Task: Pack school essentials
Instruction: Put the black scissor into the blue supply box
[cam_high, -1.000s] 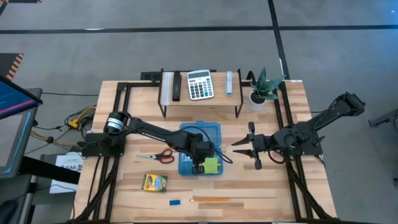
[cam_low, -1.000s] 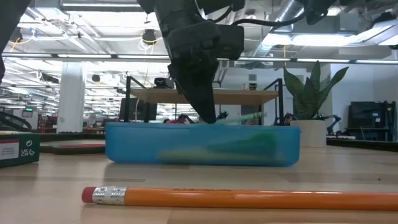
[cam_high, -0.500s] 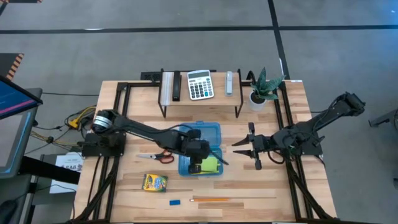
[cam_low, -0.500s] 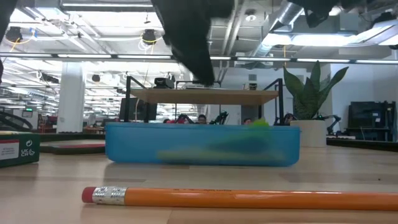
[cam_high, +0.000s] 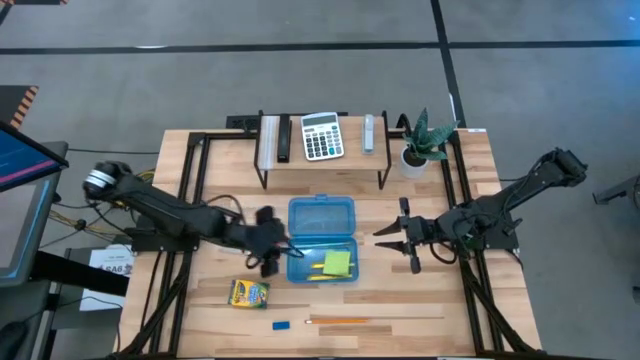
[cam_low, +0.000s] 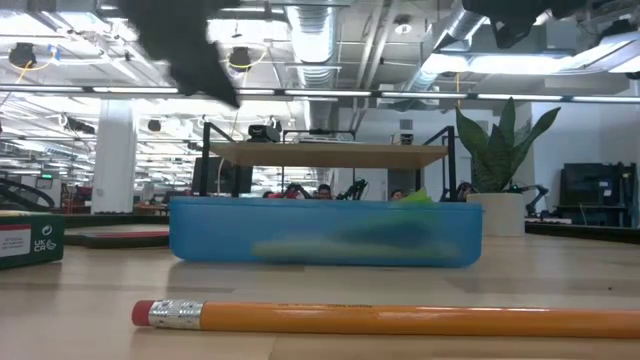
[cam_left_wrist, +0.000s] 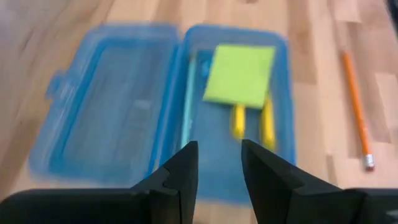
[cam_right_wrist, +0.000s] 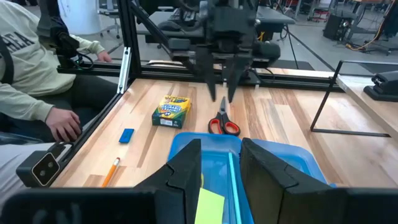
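Landmark: blue case (cam_high: 322, 241), lid open. Green sticky notes (cam_high: 337, 263) lie inside it, over what appear to be yellow pencils (cam_left_wrist: 251, 122). Left gripper (cam_high: 268, 255) hovers beside the case above the scissors (cam_right_wrist: 222, 123), fingers parted, empty. Right gripper (cam_high: 392, 236) waits opposite, open

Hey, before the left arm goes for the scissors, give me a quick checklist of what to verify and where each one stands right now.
1. Left gripper empty and open: ok, nothing between its fingers in the left wrist view.
2. Red-handled scissors reachable: ok, they lie flat on the table right under that gripper, beside the case.
3. Blue case open: ok, lid folded back flat.
4. Room in the case: ok, only the green sticky notes, yellow pencils and a thin teal stick show inside.
5. Right gripper out of the way: ok, it hangs on the case's far side, open.
6. Crayon box, blue eraser and orange pencil packed: not ok, all on the table.
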